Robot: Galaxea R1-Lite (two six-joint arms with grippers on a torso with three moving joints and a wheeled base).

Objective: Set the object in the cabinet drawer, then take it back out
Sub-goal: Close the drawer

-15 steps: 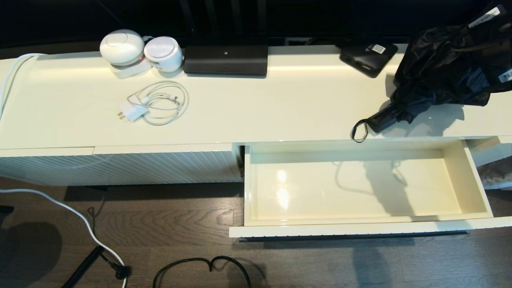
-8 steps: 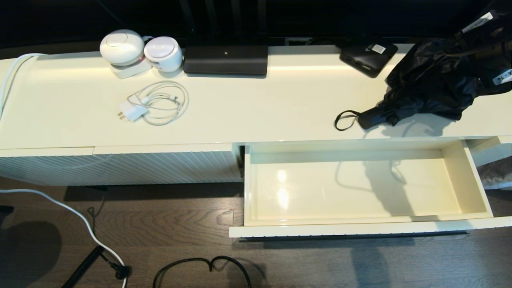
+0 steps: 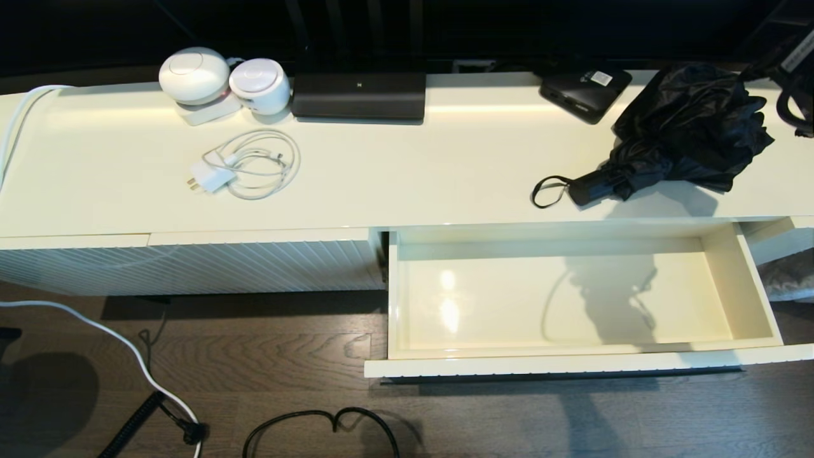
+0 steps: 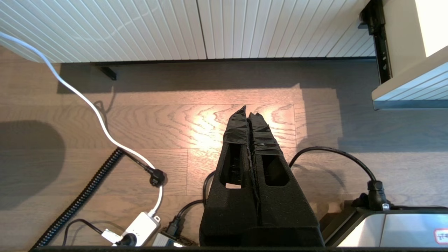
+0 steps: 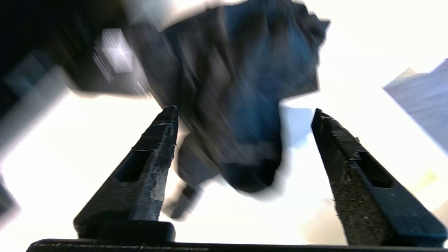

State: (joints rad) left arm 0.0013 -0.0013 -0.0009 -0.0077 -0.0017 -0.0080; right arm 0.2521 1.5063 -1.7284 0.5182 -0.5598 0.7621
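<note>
Umbrella [image 3: 683, 130] lies beside the cabinet top's front edge, right pincer [image 5: 243, 115] spread above.

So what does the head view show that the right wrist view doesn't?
Only the head view shows the open, empty drawer, the coiled charger cable and the umbrella's wrist loop on the cabinet top. Only the right wrist view shows the right gripper open above the fabric. Both show the black umbrella lying on the cabinet top.
</note>
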